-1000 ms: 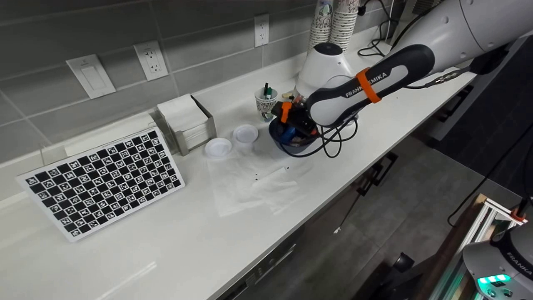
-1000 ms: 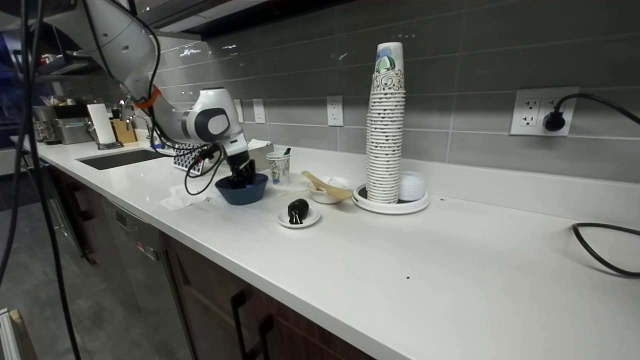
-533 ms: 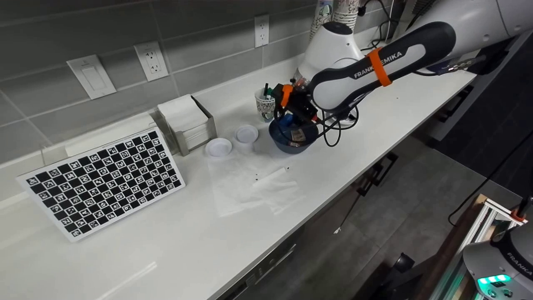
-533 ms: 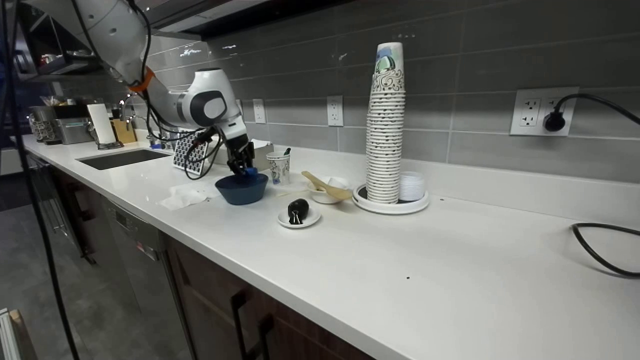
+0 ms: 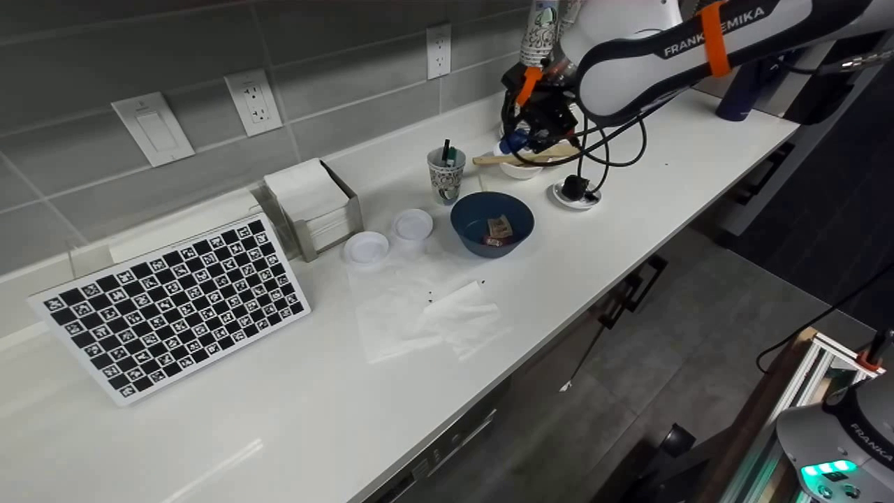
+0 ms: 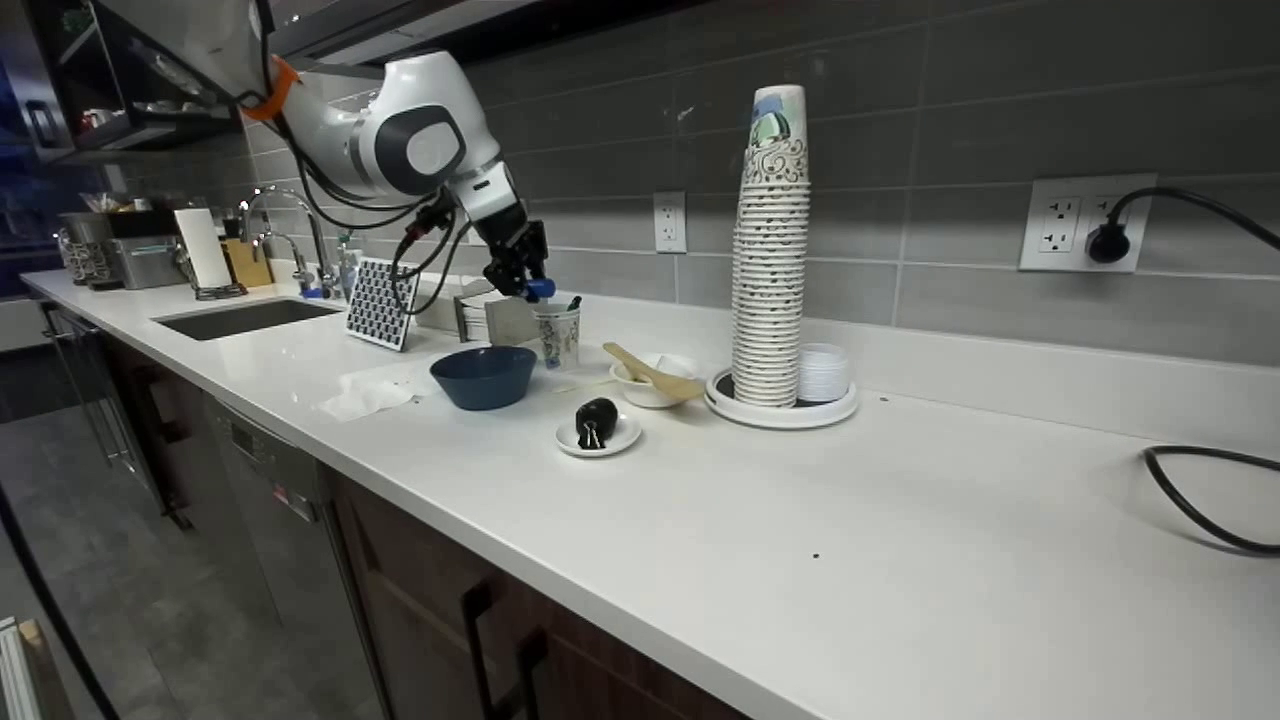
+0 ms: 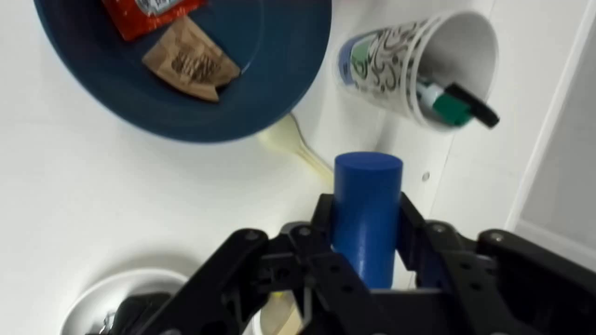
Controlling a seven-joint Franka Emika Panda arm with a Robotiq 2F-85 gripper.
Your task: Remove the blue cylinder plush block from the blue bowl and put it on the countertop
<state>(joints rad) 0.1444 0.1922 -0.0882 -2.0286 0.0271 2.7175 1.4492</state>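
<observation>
The blue cylinder block (image 7: 368, 174) is clasped between the black fingers (image 7: 322, 211) of my gripper (image 7: 366, 209), its end sticking out past the fingertips. My gripper is shut on it and holds it in the air above the countertop (image 5: 314, 398). The block also shows at the gripper in both exterior views (image 5: 515, 142) (image 6: 541, 289). The blue bowl (image 6: 484, 380) stands on the countertop, below and to one side of the gripper. In the wrist view the bowl (image 7: 284, 88) holds a red packet (image 7: 139, 21) and a brown packet (image 7: 191, 63).
A paper cup with markers (image 5: 447, 178) stands beside the bowl. A white bowl with a wooden spoon (image 6: 660, 380), a small plate with a black object (image 6: 597, 425) and tall stacked cups (image 6: 770, 260) stand nearby. A checkered board (image 5: 174, 307) and napkin holder (image 5: 314, 216) are along the wall.
The gripper was down in the blue bowl. It has risen out with the blue block and moved away from the bowl, past the paper cup. The bowl has stayed in place.
</observation>
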